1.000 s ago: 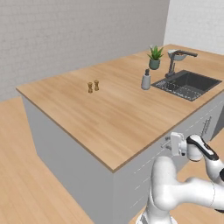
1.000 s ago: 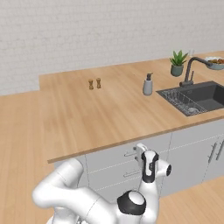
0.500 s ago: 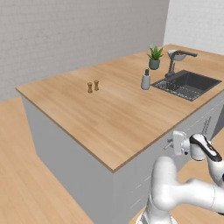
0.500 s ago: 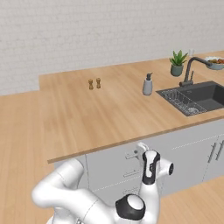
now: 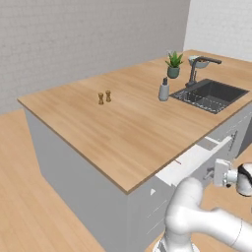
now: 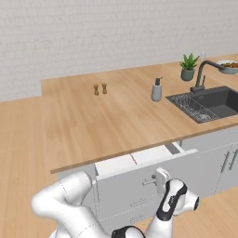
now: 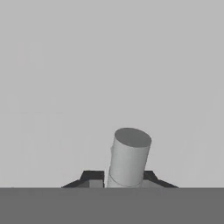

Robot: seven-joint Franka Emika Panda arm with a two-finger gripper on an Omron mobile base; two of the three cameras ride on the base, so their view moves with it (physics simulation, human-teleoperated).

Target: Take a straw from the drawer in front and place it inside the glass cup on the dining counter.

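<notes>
The drawer point(image 6: 124, 187) under the dining counter point(image 6: 93, 122) stands partly pulled out, and its white interior point(image 6: 116, 163) shows from above. A thin reddish sliver point(image 6: 134, 159) crosses that interior and may be the straw. My gripper point(image 6: 159, 179) is shut on the drawer's metal bar handle point(image 7: 127, 162), which rises as a grey cylinder between the two dark fingertips point(image 7: 92, 177). From the left base view the open drawer point(image 5: 189, 162) juts out from the counter point(image 5: 123, 123), with my gripper point(image 5: 216, 173) at its front. The glass cup is out of view.
On the counter stand two small shakers point(image 6: 100, 89), a soap dispenser point(image 6: 156, 89) and a potted plant point(image 6: 188, 66). A dark sink point(image 6: 209, 102) with a faucet point(image 6: 202, 76) lies at the right, and a bowl point(image 6: 228, 66) sits behind it. More grey drawers point(image 6: 135, 204) lie below.
The drawer has slid further out from under the counter, exposing its white interior. My gripper has drawn back toward the base with the handle.
</notes>
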